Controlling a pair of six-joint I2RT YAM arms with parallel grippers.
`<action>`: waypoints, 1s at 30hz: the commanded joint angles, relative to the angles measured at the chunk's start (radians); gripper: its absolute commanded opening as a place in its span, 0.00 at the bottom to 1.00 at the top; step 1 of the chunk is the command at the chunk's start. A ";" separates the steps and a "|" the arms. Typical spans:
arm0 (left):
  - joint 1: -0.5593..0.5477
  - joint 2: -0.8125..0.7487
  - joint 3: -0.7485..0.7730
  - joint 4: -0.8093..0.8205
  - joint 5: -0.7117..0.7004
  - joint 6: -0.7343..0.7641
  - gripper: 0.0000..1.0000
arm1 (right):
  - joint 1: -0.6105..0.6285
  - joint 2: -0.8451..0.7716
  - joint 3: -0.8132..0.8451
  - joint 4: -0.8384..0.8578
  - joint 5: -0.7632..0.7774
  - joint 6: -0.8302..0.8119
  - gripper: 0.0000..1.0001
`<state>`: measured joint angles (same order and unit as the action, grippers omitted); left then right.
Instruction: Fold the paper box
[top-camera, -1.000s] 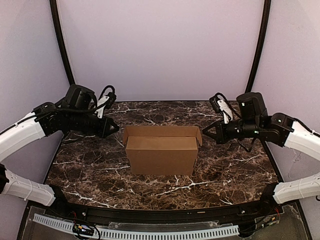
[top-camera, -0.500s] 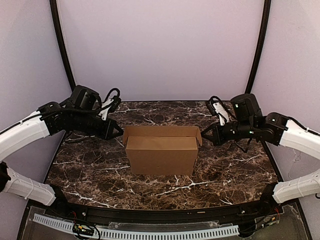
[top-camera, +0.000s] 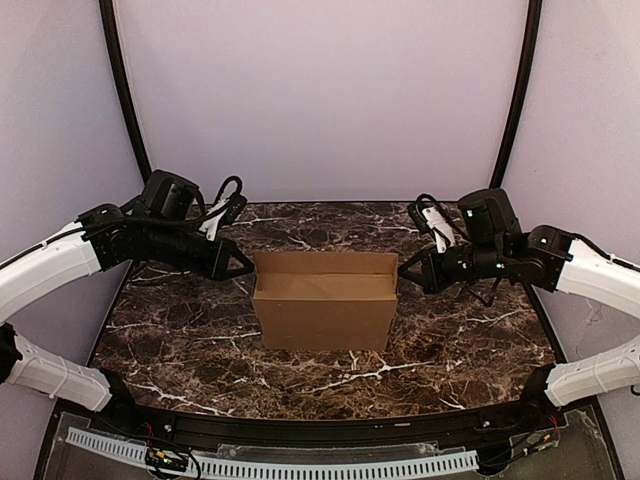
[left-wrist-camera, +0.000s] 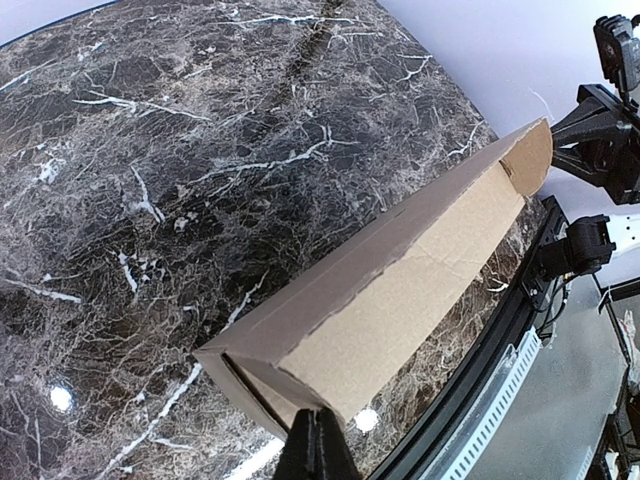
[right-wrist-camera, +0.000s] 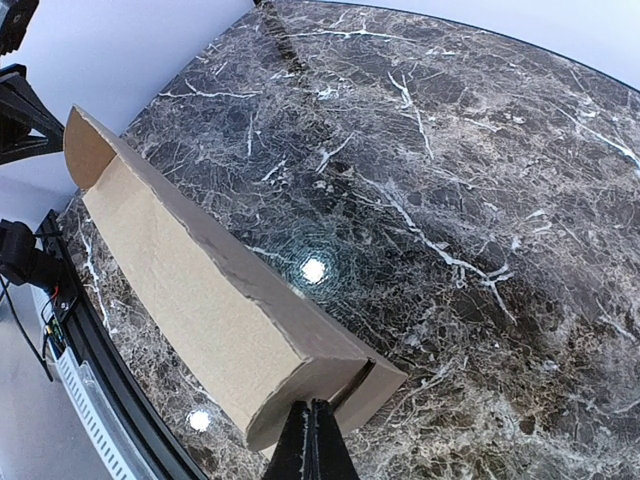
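Observation:
The paper box (top-camera: 323, 305) is plain brown cardboard and stands in the middle of the marble table, its lid folded over with a back panel rising behind. My left gripper (top-camera: 243, 269) is shut and its tip touches the box's left end, where the side flap is pushed in. In the left wrist view the shut tip (left-wrist-camera: 318, 445) meets the box's near corner (left-wrist-camera: 300, 385). My right gripper (top-camera: 405, 272) is shut and its tip touches the box's right end. In the right wrist view the shut tip (right-wrist-camera: 312, 440) presses the end flap (right-wrist-camera: 330, 385).
The dark marble table (top-camera: 180, 330) lies around the box. Purple walls enclose it on three sides. A black rail and a white toothed strip (top-camera: 270, 466) run along the near edge.
Both grippers have moved inward toward the box ends. The two open side flaps have been pushed in against the box.

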<state>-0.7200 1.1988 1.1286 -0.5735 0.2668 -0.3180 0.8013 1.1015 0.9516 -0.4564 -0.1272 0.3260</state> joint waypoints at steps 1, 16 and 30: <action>-0.002 -0.003 -0.020 0.001 0.008 0.004 0.01 | 0.014 0.001 0.011 0.028 0.005 0.010 0.00; -0.002 -0.035 -0.046 -0.074 -0.079 0.031 0.01 | 0.017 -0.018 -0.026 0.021 0.023 0.029 0.00; -0.002 -0.036 -0.058 -0.047 -0.047 0.018 0.01 | 0.043 -0.014 -0.028 0.019 0.048 0.040 0.00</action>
<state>-0.7200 1.1805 1.0836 -0.6163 0.2039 -0.2993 0.8299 1.0950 0.9302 -0.4568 -0.0959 0.3561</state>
